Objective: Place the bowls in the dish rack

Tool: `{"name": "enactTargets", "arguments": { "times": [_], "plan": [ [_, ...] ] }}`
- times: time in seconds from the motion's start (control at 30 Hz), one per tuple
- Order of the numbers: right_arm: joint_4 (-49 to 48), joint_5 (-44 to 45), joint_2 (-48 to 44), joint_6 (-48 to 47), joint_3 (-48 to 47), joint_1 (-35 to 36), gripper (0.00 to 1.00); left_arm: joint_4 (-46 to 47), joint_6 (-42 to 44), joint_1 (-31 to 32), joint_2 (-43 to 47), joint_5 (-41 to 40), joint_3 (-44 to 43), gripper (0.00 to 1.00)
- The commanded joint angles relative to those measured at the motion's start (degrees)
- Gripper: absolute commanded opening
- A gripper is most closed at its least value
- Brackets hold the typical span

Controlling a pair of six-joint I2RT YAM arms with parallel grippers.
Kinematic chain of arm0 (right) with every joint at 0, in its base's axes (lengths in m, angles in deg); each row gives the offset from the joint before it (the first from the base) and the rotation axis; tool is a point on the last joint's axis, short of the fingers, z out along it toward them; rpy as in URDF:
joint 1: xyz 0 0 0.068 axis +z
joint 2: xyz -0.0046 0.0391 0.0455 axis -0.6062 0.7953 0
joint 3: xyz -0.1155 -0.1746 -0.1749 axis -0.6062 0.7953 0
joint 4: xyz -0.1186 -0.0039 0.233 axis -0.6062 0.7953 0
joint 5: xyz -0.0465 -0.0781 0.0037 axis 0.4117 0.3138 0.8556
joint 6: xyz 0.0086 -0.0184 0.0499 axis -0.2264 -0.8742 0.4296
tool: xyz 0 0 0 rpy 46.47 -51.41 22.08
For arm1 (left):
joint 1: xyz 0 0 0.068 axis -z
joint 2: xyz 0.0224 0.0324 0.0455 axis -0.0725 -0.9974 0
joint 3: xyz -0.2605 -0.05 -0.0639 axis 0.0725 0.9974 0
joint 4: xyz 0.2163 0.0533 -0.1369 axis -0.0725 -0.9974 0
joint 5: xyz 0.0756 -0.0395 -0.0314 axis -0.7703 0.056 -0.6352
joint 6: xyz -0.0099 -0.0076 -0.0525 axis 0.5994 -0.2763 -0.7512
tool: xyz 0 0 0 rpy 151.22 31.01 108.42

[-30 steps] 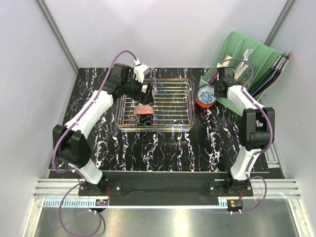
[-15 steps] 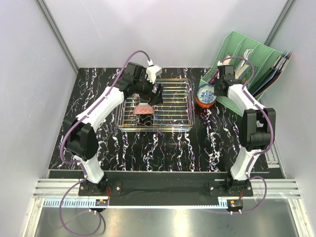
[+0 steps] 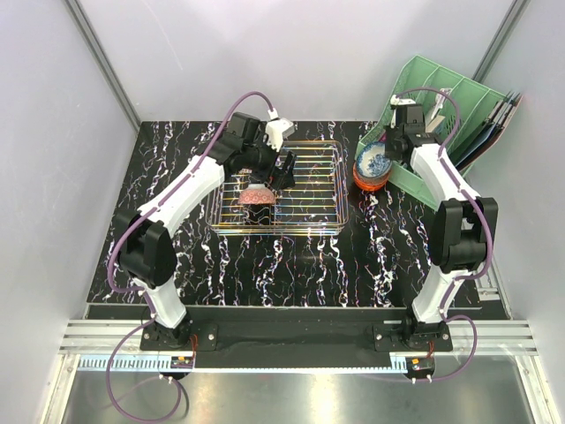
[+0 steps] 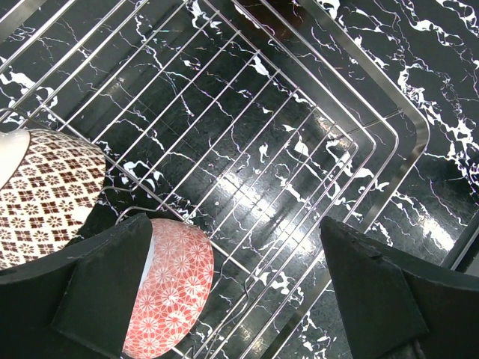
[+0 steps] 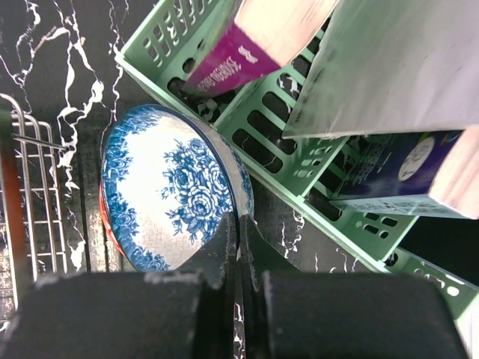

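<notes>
Pinching the rim of the tilted blue-and-white bowl (image 5: 176, 198) with the right gripper (image 5: 238, 224), beside the green organiser (image 5: 278, 129). Hovering over the dish rack (image 4: 404, 127) with the left gripper (image 4: 236, 247) spread wide.

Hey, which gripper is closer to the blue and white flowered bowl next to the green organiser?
Right. The right gripper is shut on the rim of the blue-and-white bowl. The left gripper hangs open over the dish rack, well across the table from that bowl.

One dish rack (image 3: 318, 190), one green organiser (image 3: 441, 88), two red-patterned bowls (image 4: 45, 194) (image 4: 168, 288), one blue-and-white bowl (image 5: 172, 194), one orange bowl (image 3: 364, 185) in sight
</notes>
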Motion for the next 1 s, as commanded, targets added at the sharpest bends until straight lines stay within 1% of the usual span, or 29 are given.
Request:
{"name": "enactTargets", "arguments": {
  "times": [0.0,0.43,0.67,0.97],
  "plan": [
    [-1.6,1.3,-3.9,-0.8,-4.9,0.0,0.0,1.2,-0.5,0.8,0.0,-0.1,-3.0,0.99],
    [1.6,0.5,-4.3,-1.0,-10.2,0.1,0.0,1.3,-2.0,1.4,-3.1,1.5,-6.0,0.99],
    [2.5,-1.2,-5.4,-0.7,-11.9,0.8,0.0,1.4,-2.0,1.4,-3.0,0.9,-5.6,0.99],
    [3.1,-2.1,-8.5,-1.7,-13.2,5.9,0.0,3.3,-3.7,1.4,-3.5,-0.1,-5.9,0.99]
  ]
}}
